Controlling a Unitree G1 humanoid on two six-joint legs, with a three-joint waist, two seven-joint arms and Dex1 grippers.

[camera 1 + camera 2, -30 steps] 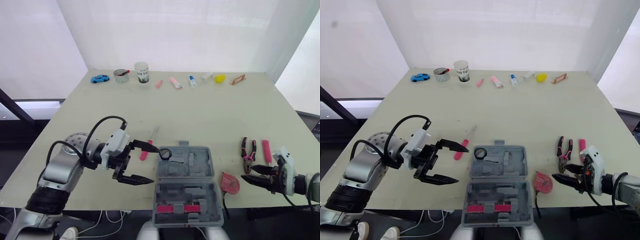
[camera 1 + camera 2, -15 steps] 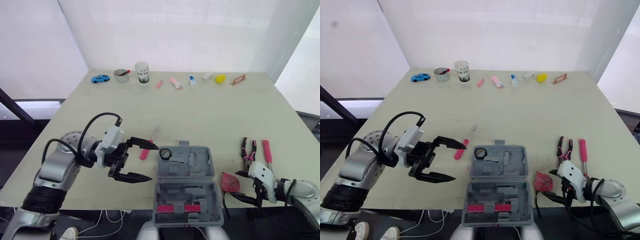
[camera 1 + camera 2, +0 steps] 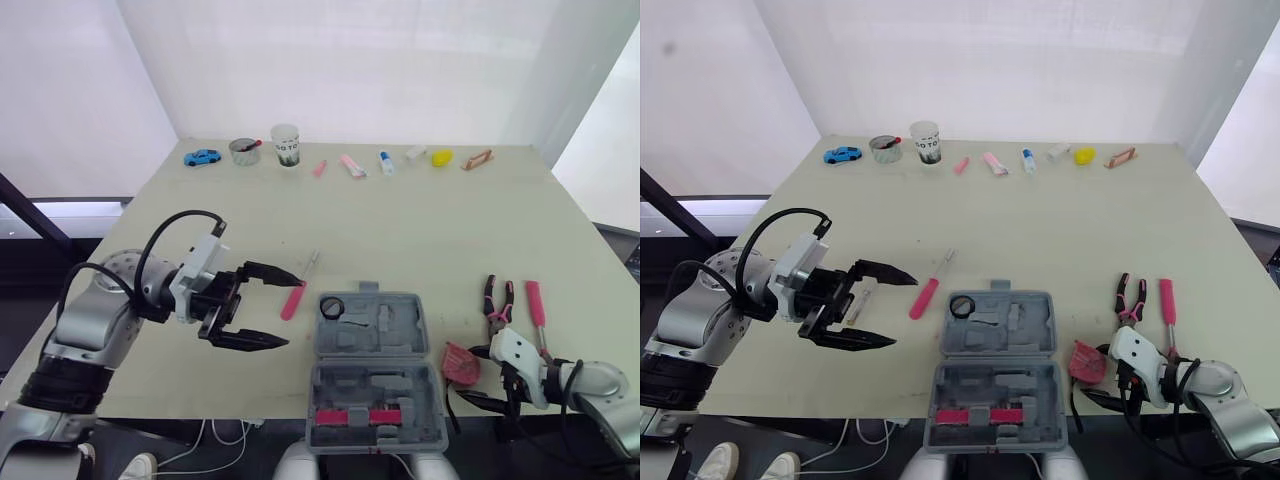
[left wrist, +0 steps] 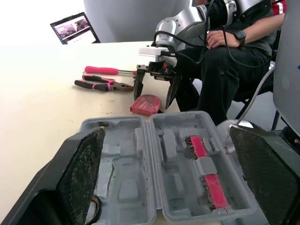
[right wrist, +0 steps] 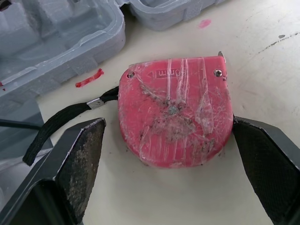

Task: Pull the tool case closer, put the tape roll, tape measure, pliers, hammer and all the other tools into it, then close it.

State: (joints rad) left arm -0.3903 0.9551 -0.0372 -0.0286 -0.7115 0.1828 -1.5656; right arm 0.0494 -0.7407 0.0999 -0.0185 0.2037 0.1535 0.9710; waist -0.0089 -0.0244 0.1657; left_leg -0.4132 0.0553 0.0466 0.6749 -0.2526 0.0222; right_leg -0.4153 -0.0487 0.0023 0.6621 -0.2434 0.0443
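Note:
The grey tool case (image 3: 375,365) lies open at the table's near edge, with a black tape roll (image 3: 331,306) in its far left corner. My left gripper (image 3: 292,311) hovers open just left of the case, beside a pink screwdriver (image 3: 297,293). The red tape measure (image 5: 176,119) lies right of the case. My right gripper (image 5: 168,125) is open and straddles it, one finger close on each side. Pink-handled pliers (image 3: 497,305) and a pink-handled tool (image 3: 535,303) lie farther right. The left wrist view looks across the case (image 4: 164,159) to the right gripper (image 4: 154,91).
Along the far edge stands a row of small items: a blue toy car (image 3: 201,157), a bowl (image 3: 242,150), a cup (image 3: 285,145) and several small pieces. In the left wrist view a seated person (image 4: 234,51) is beyond the near edge.
My left gripper has drawn back leftward from the case, leaving the tape roll in it. My right gripper has swung down around the tape measure.

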